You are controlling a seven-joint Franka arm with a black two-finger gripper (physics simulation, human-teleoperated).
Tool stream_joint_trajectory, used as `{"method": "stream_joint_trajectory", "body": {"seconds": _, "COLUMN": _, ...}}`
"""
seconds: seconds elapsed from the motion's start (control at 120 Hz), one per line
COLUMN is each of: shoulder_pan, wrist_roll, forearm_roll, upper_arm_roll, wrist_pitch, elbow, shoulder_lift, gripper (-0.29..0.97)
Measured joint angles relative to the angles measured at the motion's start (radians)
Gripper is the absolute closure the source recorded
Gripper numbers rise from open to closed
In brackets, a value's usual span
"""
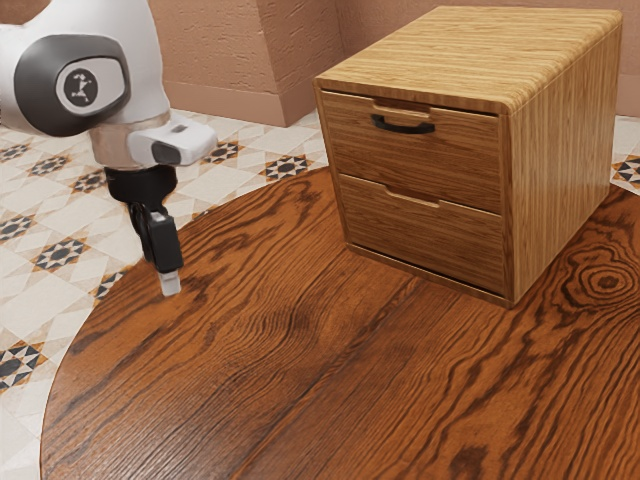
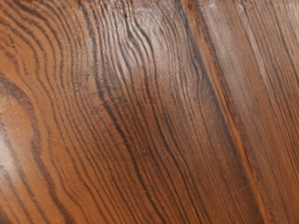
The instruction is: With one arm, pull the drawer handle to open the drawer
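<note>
A light wooden cabinet [image 1: 560, 150] with two drawers stands at the back right of the dark round table [image 1: 330, 380]. The upper drawer [image 1: 410, 150] has a black handle [image 1: 403, 125] near its top edge and sits flush with the cabinet front. The lower drawer [image 1: 420, 230] also sits flush. My gripper [image 1: 169, 283] hangs pointing down over the table's left part, well to the left of the cabinet and apart from it, with nothing in it. In the wrist view, bare dark wood grain [image 2: 149, 112] of the table lies just under my hand.
The table's curved edge [image 1: 70, 350] runs close below and left of my gripper, with patterned floor tiles [image 1: 40, 230] beyond it. A pink wall [image 1: 230, 50] rises behind. Open tabletop stretches between my gripper and the cabinet.
</note>
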Motion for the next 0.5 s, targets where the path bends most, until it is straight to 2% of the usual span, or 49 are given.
{"method": "stream_joint_trajectory", "body": {"seconds": 0.125, "shoulder_pan": 0.001, "wrist_roll": 0.102, "forearm_roll": 0.009, "upper_arm_roll": 0.001, "wrist_pitch": 0.099, "elbow": 0.006, "shoulder_lift": 0.007, "gripper": 0.0}}
{"method": "stream_joint_trajectory", "body": {"seconds": 0.283, "shoulder_pan": -0.007, "wrist_roll": 0.205, "forearm_roll": -0.003, "upper_arm_roll": -0.001, "wrist_pitch": 0.162, "elbow": 0.044, "shoulder_lift": 0.011, "gripper": 0.0}}
{"method": "stream_joint_trajectory", "body": {"seconds": 0.417, "shoulder_pan": 0.011, "wrist_roll": 0.341, "forearm_roll": -0.002, "upper_arm_roll": -0.027, "wrist_pitch": 0.192, "elbow": 0.195, "shoulder_lift": 0.104, "gripper": 0.0}}
{"method": "stream_joint_trajectory", "body": {"seconds": 0.5, "shoulder_pan": 0.013, "wrist_roll": 0.428, "forearm_roll": 0.001, "upper_arm_roll": -0.043, "wrist_pitch": 0.218, "elbow": 0.313, "shoulder_lift": 0.207, "gripper": 0.0}}
